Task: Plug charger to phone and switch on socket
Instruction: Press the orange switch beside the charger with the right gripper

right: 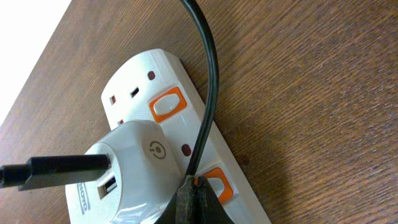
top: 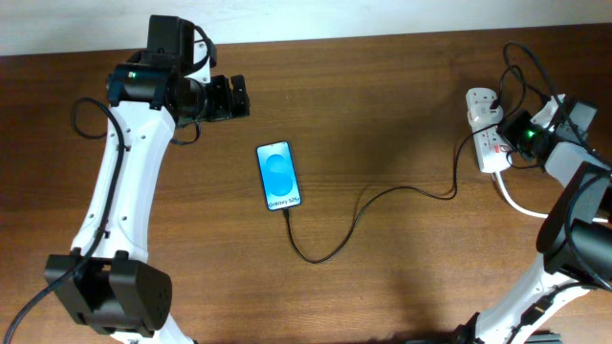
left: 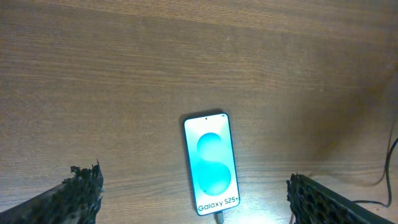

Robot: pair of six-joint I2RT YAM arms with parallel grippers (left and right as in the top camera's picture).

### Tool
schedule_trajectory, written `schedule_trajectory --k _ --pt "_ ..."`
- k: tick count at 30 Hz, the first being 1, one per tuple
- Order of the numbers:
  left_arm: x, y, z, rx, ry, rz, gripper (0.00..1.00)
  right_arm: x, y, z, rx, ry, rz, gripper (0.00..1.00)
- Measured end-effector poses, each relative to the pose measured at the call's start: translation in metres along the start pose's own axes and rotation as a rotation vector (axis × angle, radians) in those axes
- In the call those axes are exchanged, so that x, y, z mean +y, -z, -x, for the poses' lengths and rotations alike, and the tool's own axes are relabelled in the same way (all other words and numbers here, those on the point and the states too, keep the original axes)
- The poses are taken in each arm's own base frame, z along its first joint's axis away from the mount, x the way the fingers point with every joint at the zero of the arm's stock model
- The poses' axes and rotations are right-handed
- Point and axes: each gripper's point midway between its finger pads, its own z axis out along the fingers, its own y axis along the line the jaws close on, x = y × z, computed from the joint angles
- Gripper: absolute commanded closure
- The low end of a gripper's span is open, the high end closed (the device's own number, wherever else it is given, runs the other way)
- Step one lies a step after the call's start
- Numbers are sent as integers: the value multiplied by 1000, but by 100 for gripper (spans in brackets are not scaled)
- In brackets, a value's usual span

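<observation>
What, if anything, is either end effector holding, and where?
Nothing. The left end effector is open above the phone; the right end effector is shut, tip at an orange switch on the socket.

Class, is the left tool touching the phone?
Apart. The overhead view shows bare table between the left tool and the phone.

Left arm (top: pixel 134 172): long white links between black joint housings, a blocky black base module (top: pixel 107 291), a thin black cable (top: pixel 113 177) run along the white link, and one green indicator light (top: pixel 134 72) by the wrist. The right arm (top: pixel 585 182) matches, with white shell, black joints, its own green light (top: pixel 524 135) and looser black wrist cables (top: pixel 547 84). Left gripper (top: pixel 236 97) is all black with rough, crumbly-edged pads (left: pixel 84 190); right gripper (right: pixel 193 190) shows only as a dark narrow tip.
</observation>
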Motion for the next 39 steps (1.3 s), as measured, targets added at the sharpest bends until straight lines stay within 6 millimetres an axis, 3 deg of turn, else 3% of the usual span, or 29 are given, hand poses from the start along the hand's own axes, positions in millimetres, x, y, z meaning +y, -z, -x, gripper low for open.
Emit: schedule_trajectory --k 15,39 --pt "0 0 0 0 0 0 1 -3 -6 2 -3 -25 -13 96" --pt "0 0 0 0 0 0 1 2 -1 -13 80 -71 -77 96"
